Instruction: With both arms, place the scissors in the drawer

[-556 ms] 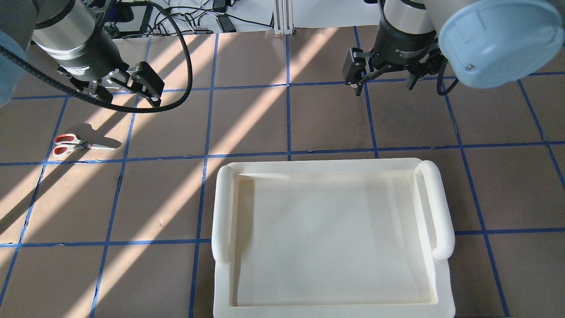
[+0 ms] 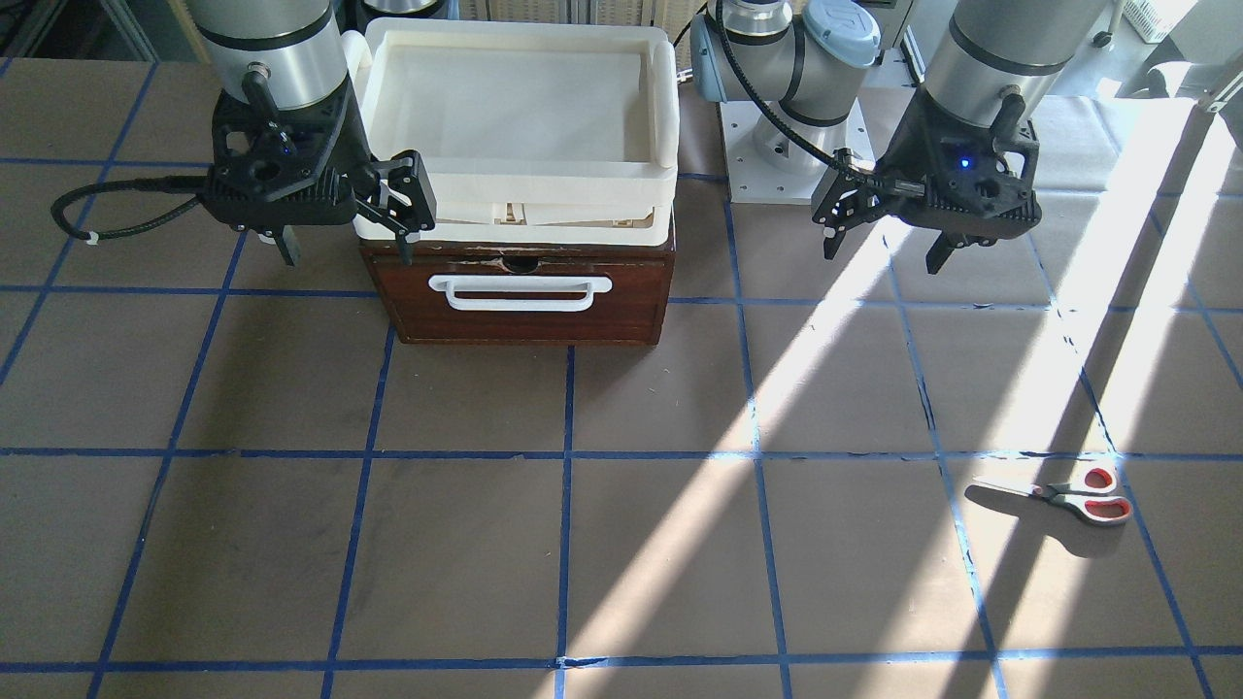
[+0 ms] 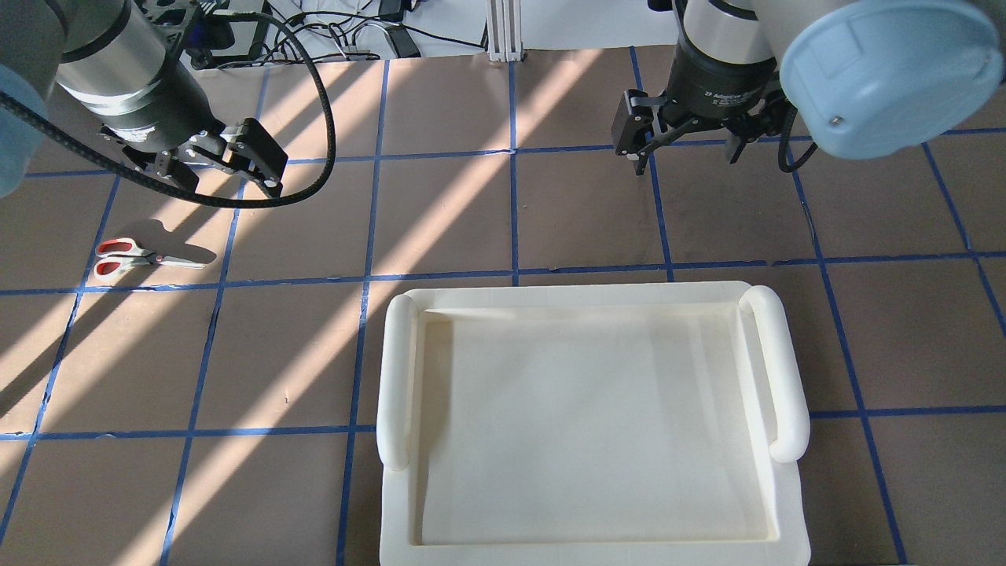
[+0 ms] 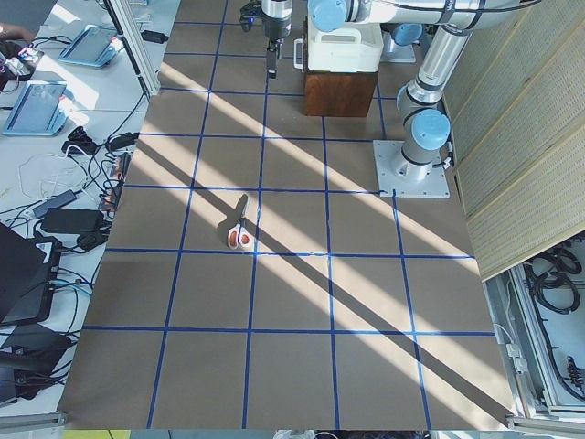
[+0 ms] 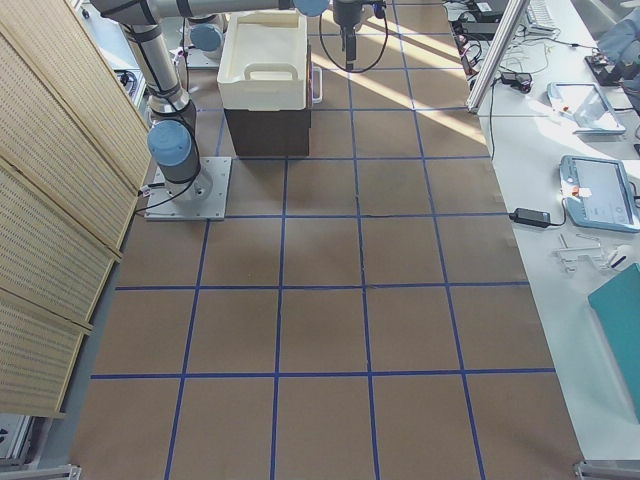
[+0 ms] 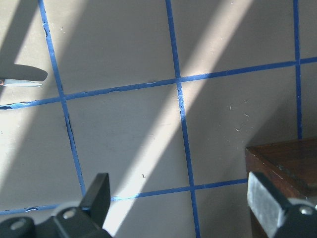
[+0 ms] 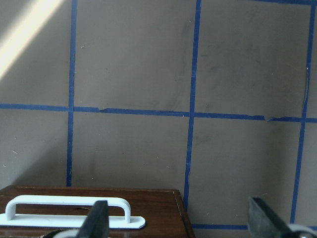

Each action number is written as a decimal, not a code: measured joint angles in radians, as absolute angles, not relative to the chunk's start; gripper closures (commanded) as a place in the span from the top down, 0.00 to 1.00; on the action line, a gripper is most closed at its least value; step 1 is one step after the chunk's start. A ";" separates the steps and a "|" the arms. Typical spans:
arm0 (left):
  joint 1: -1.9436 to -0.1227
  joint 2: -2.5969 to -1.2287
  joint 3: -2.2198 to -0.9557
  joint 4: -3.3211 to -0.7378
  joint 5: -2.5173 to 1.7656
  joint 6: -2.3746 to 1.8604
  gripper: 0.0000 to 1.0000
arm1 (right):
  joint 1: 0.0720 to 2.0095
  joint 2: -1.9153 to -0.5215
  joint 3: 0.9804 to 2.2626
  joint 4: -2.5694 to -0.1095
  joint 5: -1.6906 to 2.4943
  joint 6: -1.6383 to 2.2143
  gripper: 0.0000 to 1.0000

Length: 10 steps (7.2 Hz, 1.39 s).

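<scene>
The scissors (image 3: 134,258) lie flat on the brown table at the left, with red-lined handle loops; they also show in the front view (image 2: 1068,497) and the blade tip shows in the left wrist view (image 6: 20,82). The dark wooden drawer (image 2: 529,301) is closed, and its white bar handle (image 2: 521,291) faces away from the robot. My left gripper (image 3: 220,169) is open and empty, hovering beyond and right of the scissors. My right gripper (image 3: 682,153) is open and empty, hovering by the drawer's front corner (image 2: 345,248); its wrist view shows the handle (image 7: 74,210).
A cream-white tray (image 3: 393,369) sits on top of the drawer box and hides it from overhead. The left arm's base plate (image 2: 767,165) stands beside the box. Blue tape lines grid the table, and sunlight stripes cross its left half.
The left gripper has shifted slightly left and a little lower. The right gripper has barely moved. The scissors lie where they were.
</scene>
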State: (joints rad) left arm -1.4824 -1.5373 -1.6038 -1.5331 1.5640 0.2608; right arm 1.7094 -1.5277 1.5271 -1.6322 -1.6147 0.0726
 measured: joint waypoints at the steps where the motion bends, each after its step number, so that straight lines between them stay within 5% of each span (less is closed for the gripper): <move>1: -1.445 -1.537 -1.606 -1.534 1.565 0.371 1.00 | 1.712 -1.514 1.530 -1.625 -1.609 0.070 1.00; 5: -1.277 -1.563 -1.609 -1.531 1.568 0.875 1.00 | 1.836 -1.386 1.534 -1.613 -1.596 -0.083 1.00; 10: -1.129 -1.709 -1.629 -1.390 1.598 1.475 1.00 | 1.851 -1.244 1.446 -1.614 -1.467 -0.800 0.99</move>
